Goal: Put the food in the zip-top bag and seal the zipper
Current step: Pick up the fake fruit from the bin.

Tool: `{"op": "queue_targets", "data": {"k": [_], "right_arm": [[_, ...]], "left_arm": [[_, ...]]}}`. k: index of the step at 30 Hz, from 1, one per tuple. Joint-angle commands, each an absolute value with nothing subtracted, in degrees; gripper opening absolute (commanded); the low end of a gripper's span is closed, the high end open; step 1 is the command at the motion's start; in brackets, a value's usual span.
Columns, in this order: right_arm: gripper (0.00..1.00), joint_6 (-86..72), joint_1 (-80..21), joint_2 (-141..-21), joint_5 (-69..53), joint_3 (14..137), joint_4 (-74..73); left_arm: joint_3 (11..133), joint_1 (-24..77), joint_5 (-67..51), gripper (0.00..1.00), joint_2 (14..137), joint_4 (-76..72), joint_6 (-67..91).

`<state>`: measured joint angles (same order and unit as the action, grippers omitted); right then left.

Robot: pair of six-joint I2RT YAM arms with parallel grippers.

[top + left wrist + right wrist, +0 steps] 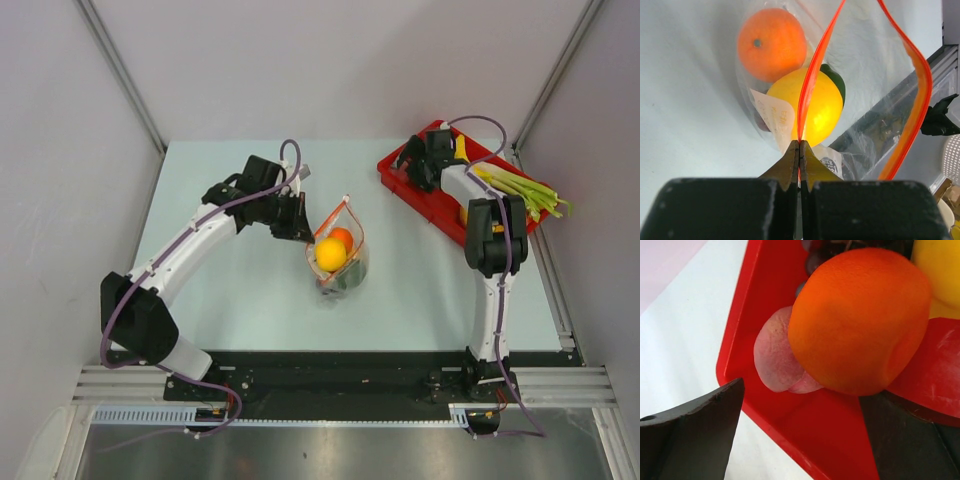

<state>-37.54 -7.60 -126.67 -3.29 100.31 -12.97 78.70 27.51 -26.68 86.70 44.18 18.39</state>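
Observation:
The clear zip-top bag [345,262] lies mid-table with its mouth held open. Inside are an orange fruit [771,44], a yellow fruit [812,107] and a green one [836,82]. My left gripper [799,143] is shut on the orange-red zipper [810,80] at the bag's left lip; it also shows in the top view [303,226]. The other zipper lip [912,100] arcs to the right. My right gripper [800,415] is open over the red tray, its fingers either side of a large orange fruit [860,320] and a pink fruit [775,355].
The red tray [415,190] stands at the back right with more fruit, a yellow piece [940,270] and green stalks [530,192]. The tray's near rim [785,437] lies under my right gripper. The table's front rail runs along the bottom.

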Motion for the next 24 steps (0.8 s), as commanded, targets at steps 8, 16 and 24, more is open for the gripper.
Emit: {"op": "queue_targets", "data": {"k": [8, 16, 24], "right_arm": [[1.0, -40.43, -7.82, -129.99, -1.67, 101.08, -8.53], [1.0, -42.8, -6.59, -130.17, -0.62, 99.5, -4.41], [1.0, -42.45, -6.42, -130.6, -1.14, 99.05, -0.97]], "left_arm": [[76.99, 27.16, -27.07, 0.0, 85.78, 43.42, 17.67], [76.55, 26.72, -26.46, 0.0, 85.43, 44.3, 16.88], [76.99, 26.46, -26.28, 0.0, 85.87, 44.73, 16.52]]}}
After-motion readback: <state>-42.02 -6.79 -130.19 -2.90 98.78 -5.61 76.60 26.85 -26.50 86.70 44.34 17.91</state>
